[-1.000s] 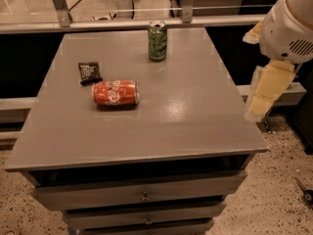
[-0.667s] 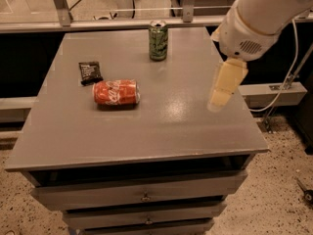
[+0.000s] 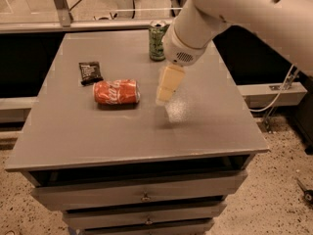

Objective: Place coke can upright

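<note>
The coke can (image 3: 116, 92) lies on its side on the grey table (image 3: 146, 131), left of centre, its silver top facing right. My gripper (image 3: 165, 98) hangs from the white arm (image 3: 234, 13) above the table, just right of the can and apart from it. It holds nothing.
A green can (image 3: 158, 40) stands upright at the back of the table, behind the gripper. A small black packet (image 3: 90, 72) lies back left of the coke can. The table has drawers (image 3: 142, 195) below its front edge. A cable hangs down past the metal beam on the right.
The arm has swung left from beyond the table's right edge, over the table, and the gripper now hangs close to the coke can's right end. The cans and packet have not moved.
</note>
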Robot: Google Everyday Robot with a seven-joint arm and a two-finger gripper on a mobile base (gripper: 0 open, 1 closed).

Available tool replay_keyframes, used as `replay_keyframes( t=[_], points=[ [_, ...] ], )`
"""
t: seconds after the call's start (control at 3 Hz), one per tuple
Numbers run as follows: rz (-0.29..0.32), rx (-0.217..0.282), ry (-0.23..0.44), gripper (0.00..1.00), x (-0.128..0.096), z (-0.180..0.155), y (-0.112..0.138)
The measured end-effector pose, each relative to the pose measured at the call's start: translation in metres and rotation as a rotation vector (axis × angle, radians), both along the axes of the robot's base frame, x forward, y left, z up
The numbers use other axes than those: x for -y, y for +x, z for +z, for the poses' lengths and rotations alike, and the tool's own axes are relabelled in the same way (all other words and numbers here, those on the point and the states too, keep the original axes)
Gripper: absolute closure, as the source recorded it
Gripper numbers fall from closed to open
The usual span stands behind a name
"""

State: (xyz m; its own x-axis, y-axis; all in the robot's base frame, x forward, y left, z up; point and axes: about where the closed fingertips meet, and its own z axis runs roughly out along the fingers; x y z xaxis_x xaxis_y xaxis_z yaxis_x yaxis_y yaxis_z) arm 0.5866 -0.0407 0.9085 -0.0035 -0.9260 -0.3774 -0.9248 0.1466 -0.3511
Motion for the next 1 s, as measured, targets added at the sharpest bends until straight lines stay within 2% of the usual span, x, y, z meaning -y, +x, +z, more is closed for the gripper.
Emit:
replay_keyframes(
  t=[0.33, 0.67, 1.0],
  points=[
    [0.044, -0.024, 0.064, 0.00, -0.047, -0.003, 0.021],
    [0.093, -0.092, 0.104, 0.00, -0.082, -0.003, 0.023],
    [0.124, -0.159, 0.095, 0.00, -0.110, -0.017, 0.021]
  ],
)
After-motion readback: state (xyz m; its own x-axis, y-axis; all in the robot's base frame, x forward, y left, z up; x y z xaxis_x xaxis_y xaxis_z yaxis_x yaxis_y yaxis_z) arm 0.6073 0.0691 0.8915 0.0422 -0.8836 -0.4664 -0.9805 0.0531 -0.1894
